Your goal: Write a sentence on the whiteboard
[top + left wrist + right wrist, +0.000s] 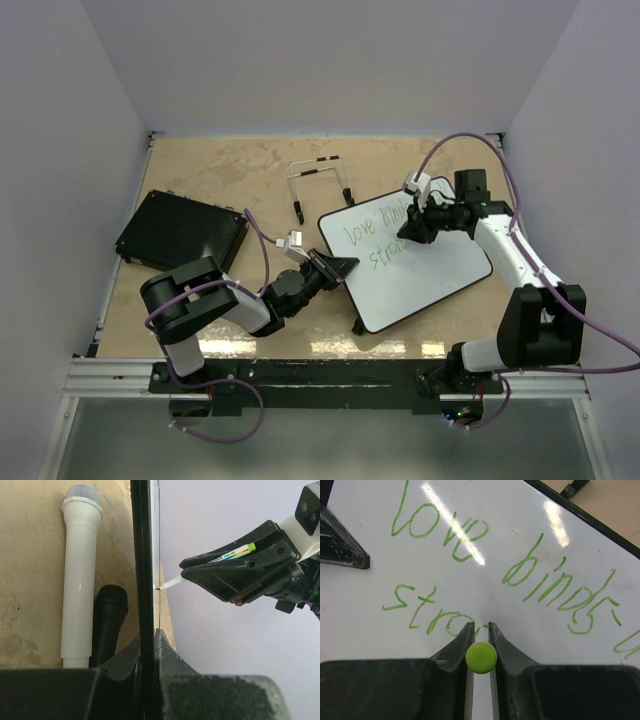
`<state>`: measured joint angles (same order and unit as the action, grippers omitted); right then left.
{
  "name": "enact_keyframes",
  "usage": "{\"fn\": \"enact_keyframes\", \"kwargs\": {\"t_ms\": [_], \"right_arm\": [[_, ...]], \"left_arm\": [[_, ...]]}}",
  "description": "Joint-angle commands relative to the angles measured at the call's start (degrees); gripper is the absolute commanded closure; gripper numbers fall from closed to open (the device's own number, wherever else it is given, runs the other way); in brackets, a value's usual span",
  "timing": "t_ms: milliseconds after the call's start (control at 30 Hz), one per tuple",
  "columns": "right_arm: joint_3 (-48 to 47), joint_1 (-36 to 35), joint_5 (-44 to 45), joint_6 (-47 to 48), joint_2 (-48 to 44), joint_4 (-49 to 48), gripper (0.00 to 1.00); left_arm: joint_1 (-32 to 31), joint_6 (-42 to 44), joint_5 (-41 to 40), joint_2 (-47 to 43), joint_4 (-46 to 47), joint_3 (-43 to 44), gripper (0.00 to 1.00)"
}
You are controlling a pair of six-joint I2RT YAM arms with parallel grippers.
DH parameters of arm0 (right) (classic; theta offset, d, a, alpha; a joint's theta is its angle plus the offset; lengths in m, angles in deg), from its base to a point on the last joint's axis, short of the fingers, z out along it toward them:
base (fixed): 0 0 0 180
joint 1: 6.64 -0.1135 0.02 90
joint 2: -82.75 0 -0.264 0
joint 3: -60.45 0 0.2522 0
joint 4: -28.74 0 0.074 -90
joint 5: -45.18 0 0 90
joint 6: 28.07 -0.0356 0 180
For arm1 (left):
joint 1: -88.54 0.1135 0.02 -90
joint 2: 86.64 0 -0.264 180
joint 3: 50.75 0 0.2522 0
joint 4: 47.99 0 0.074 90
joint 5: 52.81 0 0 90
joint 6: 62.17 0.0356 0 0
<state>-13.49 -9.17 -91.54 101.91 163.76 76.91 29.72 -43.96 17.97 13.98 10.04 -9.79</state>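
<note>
Two pincers, both closed. The left pincer [343,267] clamps the left edge of the whiteboard [430,275], which sits mid-table [220,170]. The right pincer [480,627] pinches one green marker [232,554], its tip touching the board. One sentence [520,572] in two green lines: "love binds" above, "stro" below, legible in the right wrist and top external views. One black pad [180,232] at far left. Left wrist view alone shows two microphones lying by the board's frame: a white microphone [80,580] and a black microphone [110,625].
</note>
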Motion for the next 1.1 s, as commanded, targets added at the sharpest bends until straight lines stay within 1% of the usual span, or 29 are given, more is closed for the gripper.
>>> {"fn": "enact_keyframes", "kwargs": {"t_ms": [0, 67, 100, 467, 1067], "right_arm": [[-0.55, 2.34, -0.12, -2.36, -2.7, -2.15, 1.0], [-0.55, 2.35, -1.0, -2.9, -2.88, -3.29, 1.0], [-0.55, 4.35, -1.18, -3.25, -2.79, -3.56, 1.0], [0.24, 4.37, -0.91, -7.11, -0.51, -9.62, 1.0], [0.59, 2.96, -1.71, -9.14, 2.04, -11.65, 1.0]], "left_arm": [[0.2, 4.11, 1.21, -0.95, 17.95, -0.31, 1.0], [0.12, 4.03, 1.21, -0.95, 17.95, -0.4, 1.0], [0.2, 4.11, 1.21, -0.95, 17.95, -0.57, 1.0], [0.12, 3.76, 1.65, 0.02, 19.18, -0.39, 1.0], [0.2, 3.94, 2.44, 0.37, 19.18, 0.4, 1.0]]}}
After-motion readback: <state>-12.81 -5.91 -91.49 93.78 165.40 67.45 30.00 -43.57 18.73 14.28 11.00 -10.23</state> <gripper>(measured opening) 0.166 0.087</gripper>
